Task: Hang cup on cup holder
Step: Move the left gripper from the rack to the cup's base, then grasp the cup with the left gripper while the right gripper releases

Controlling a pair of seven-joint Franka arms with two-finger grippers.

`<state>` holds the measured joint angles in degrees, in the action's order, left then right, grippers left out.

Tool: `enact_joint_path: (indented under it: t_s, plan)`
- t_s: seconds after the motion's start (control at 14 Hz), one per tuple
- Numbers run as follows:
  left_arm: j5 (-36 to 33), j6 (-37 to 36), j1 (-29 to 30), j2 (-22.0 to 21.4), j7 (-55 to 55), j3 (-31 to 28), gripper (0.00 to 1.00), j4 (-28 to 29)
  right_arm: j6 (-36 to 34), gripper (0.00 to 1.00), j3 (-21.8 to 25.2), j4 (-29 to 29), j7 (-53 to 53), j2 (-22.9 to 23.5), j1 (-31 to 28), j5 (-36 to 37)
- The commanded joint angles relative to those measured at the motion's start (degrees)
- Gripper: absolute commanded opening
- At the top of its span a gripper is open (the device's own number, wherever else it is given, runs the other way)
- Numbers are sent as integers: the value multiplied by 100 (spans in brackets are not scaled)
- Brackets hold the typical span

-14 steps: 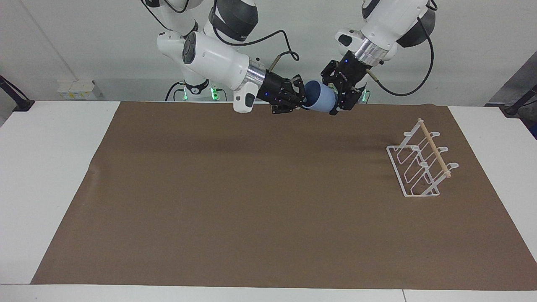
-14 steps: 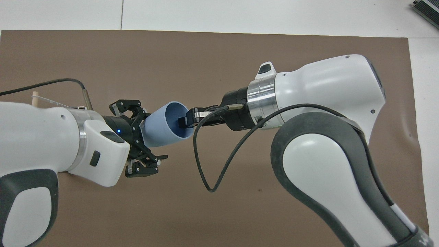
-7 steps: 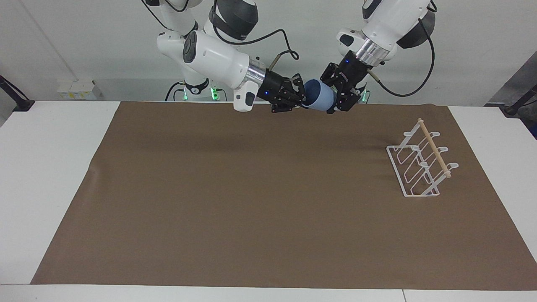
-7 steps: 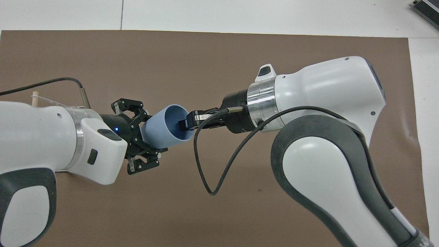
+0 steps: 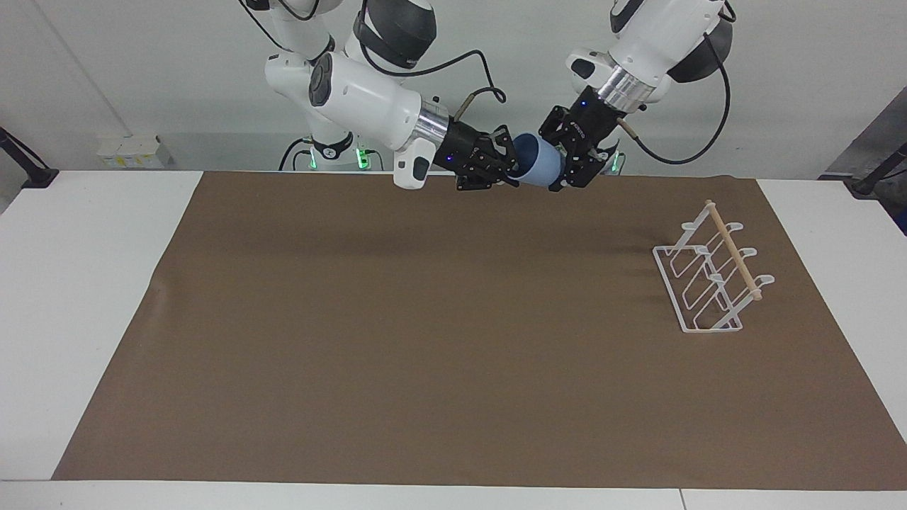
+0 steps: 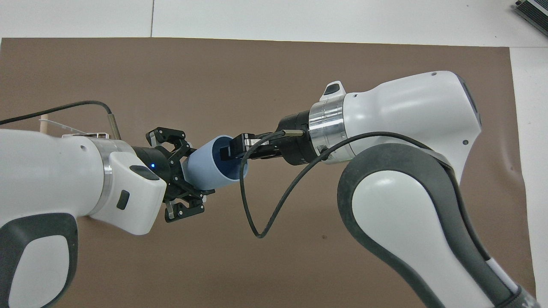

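Observation:
The light-blue cup (image 5: 538, 161) (image 6: 212, 169) lies on its side in the air, over the brown mat's edge by the robots. My left gripper (image 5: 563, 164) (image 6: 195, 171) is shut on the cup's tapered base. My right gripper (image 5: 510, 168) (image 6: 231, 149) reaches into the cup's open mouth at the rim; whether it still grips the rim cannot be told. The white wire cup holder (image 5: 712, 276) with its wooden dowel stands bare on the mat toward the left arm's end. In the overhead view only the dowel's tip (image 6: 43, 123) and some white wire peek out past the left arm.
A brown mat (image 5: 425, 340) covers most of the white table (image 5: 78, 283). Black cables hang from both wrists, one looping below the right gripper (image 6: 252, 214). Nothing else stands on the mat.
My left gripper has closed on the cup's base. The left gripper and the cup have drifted slightly toward the right arm's end, and the right gripper now sits deeper in the cup's mouth.

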<state>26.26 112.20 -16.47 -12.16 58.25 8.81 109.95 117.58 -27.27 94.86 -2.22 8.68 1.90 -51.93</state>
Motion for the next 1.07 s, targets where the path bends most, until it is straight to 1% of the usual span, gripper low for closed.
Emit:
enact_joint_path:
  t_s: [0.0, 0.07, 0.14, 0.29, 0.36, 0.5, 0.64, 0.79, 0.93, 1.0]
  plan:
    - [117, -5, -111, -225, 11, -81, 0, 220, 212, 67, -24, 59, -112, -50, -14, -168]
    - [108, -5, -111, -225, 20, -81, 0, 220, 300, 73, -24, 59, -112, -50, -14, -168]
    - [73, -14, -103, -225, 29, -90, 0, 228, 353, 76, -24, 59, -147, -50, -14, -168]
    - [11, -75, -59, -225, 73, -90, 0, 237, 362, 77, -24, 50, -138, -50, -32, -168]
    - [-128, -127, -6, -225, 82, -99, 0, 237, 371, 77, -16, 42, -129, -59, -67, -168]
    - [-829, -145, 90, -225, 64, -99, 0, 211, 380, 87, 55, 15, -121, -112, -119, -89]
    - [-1375, -154, 239, -217, 47, -99, 0, 202, 380, 100, 90, 6, -121, -147, -364, -28]
    - [-1937, -189, 319, -216, 38, -108, 0, 211, 458, 100, 99, -11, -129, -173, -654, 234]
    - [-2142, -425, 608, -234, 29, -108, 0, 246, 678, 100, 108, -11, -129, -191, -892, 638]
    - [-2429, -470, 679, -260, 29, -108, 0, 255, 766, 100, 108, -11, -138, -191, -971, 962]
